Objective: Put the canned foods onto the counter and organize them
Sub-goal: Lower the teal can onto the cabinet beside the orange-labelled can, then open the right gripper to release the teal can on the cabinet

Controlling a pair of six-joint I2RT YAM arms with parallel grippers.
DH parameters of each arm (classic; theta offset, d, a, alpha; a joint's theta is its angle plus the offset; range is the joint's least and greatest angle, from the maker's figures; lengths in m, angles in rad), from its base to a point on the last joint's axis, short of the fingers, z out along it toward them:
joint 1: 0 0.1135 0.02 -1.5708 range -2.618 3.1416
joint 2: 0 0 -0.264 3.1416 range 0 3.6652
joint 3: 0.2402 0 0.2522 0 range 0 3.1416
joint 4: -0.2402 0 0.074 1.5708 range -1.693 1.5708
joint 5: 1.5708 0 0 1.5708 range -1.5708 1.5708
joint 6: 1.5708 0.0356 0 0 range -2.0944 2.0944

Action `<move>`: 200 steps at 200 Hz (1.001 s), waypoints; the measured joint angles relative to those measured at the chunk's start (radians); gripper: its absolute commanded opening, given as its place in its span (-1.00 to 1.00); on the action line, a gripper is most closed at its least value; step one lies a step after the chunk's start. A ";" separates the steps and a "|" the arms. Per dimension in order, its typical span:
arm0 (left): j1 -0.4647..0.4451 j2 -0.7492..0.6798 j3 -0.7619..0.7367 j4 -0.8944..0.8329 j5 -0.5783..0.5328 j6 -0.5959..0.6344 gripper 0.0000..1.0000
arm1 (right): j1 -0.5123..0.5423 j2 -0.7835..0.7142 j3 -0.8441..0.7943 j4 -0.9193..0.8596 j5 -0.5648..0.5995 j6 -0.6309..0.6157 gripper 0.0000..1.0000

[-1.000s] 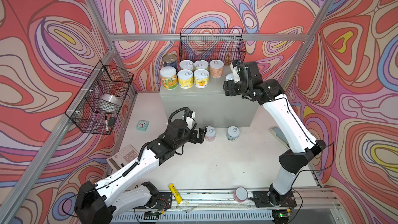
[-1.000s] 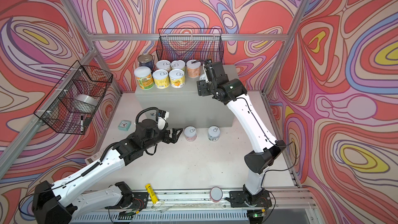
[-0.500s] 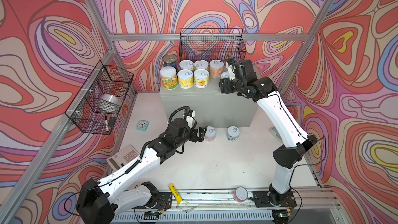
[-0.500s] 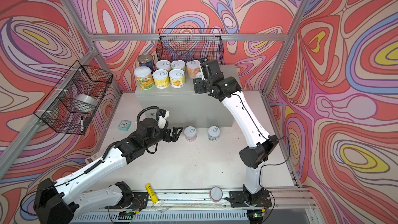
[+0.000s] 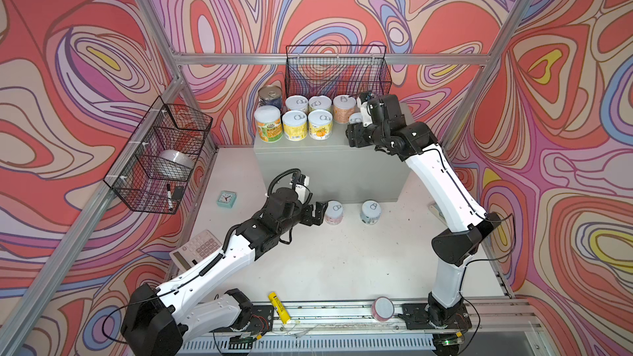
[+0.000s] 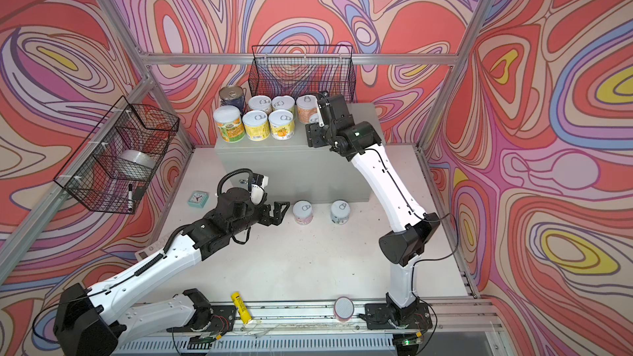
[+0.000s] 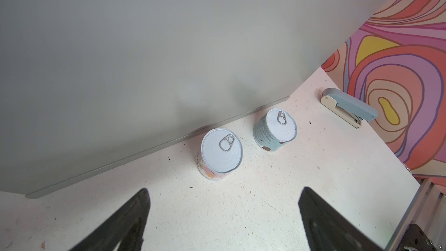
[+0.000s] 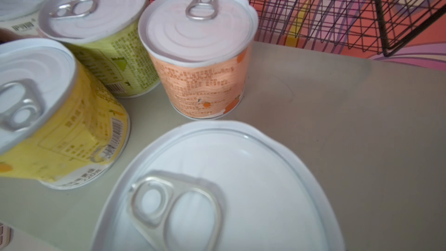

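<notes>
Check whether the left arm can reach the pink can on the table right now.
Probably yes. The left gripper is open and pointed at the pink can, with only bare table between them. The blue can stands apart to one side; the cabinet front is close behind.

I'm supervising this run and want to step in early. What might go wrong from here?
The held can in the right gripper hangs close to the orange can and yellow can; setting it down may knock them. The open left gripper faces the pink can close to the counter front; a finger could hit the counter or tip it.
</notes>
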 measured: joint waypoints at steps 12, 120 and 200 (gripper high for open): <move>0.002 0.000 0.000 0.000 0.000 0.000 0.95 | -0.001 0.000 0.000 0.001 -0.003 0.001 0.70; 0.005 0.001 0.000 0.003 0.014 0.000 0.95 | -0.001 -0.076 -0.072 0.136 -0.026 0.006 0.97; 0.005 0.013 0.000 0.016 0.034 0.001 0.95 | 0.000 -0.345 -0.277 0.293 0.035 0.007 0.95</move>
